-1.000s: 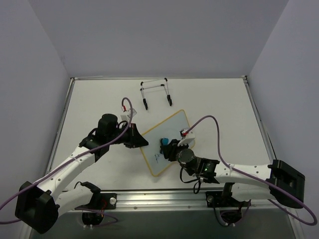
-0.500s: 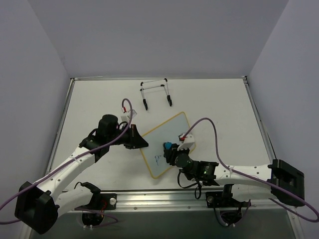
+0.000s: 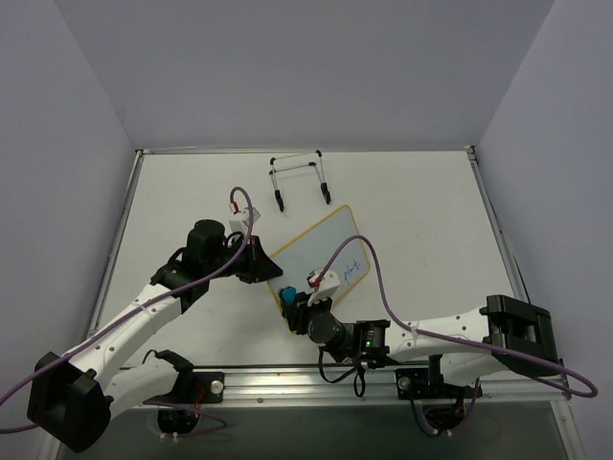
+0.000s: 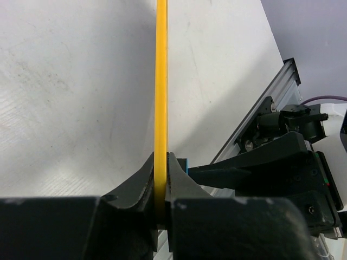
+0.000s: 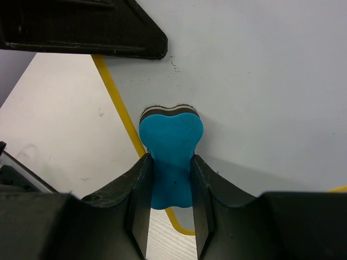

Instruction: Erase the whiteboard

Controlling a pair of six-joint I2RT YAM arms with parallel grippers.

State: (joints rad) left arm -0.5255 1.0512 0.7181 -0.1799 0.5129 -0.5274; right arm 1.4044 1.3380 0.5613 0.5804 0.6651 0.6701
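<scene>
Left tool (image 3: pixel 259 262) is clenched on the whiteboard (image 3: pixel 321 251), its two dark fingers pinching the board's left edge. In the left wrist view the yellow frame (image 4: pixel 161 81) runs straight up the middle, seen edge-on, and disappears between the closed fingers.

The right tool (image 5: pixel 170 160) grasps a small blue bone-shaped eraser (image 5: pixel 171 143) by its waist, one finger on each side. The eraser's rounded head sticks out past the fingertips. A dark felt layer shows under the blue top, and it appears to rest against the white surface close to the frame. From above, the eraser sits at the board's near-left corner, just beside the left tool. In the right wrist view the left tool shows as a black shape at the upper left, on the far side of the frame.

The whiteboard lies at a slant in the middle of the desk (image 3: pixel 431 211), between the two arms, with one long side running from near-left to far-right. Whether it is flat on the desk or lifted a little I cannot tell. Blue handwriting (image 3: pixel 351 269) remains on its right part, well apart from the eraser. A silvery-white wire easel stand (image 3: pixel 300 179) stands farther back on the desk, apart from the board.
</scene>
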